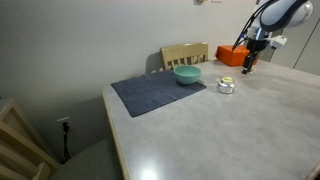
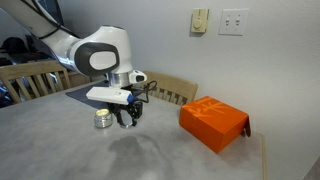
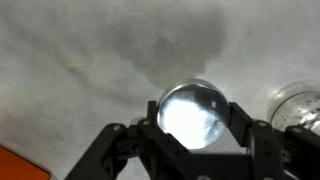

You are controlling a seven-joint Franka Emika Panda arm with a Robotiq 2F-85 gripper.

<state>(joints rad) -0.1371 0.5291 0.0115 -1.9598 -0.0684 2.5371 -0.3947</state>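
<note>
In the wrist view my gripper (image 3: 192, 118) is shut on a round shiny object (image 3: 192, 108), a disc or lid that glares white between the two dark fingers. It hangs above the grey marbled tabletop (image 3: 80, 60). A small metallic jar (image 3: 300, 100) stands just to one side of it. Both exterior views show the gripper (image 2: 130, 118) (image 1: 247, 68) pointing down a little above the table, next to the small jar (image 2: 103, 119) (image 1: 226, 86). What I hold is too small to make out there.
An orange box (image 2: 212, 122) (image 1: 233, 55) lies near the table's far edge. A teal bowl (image 1: 187, 75) sits on a dark grey mat (image 1: 157, 92). A wooden chair (image 1: 185, 53) stands behind the table, and another chair back (image 2: 35, 78) is by the arm.
</note>
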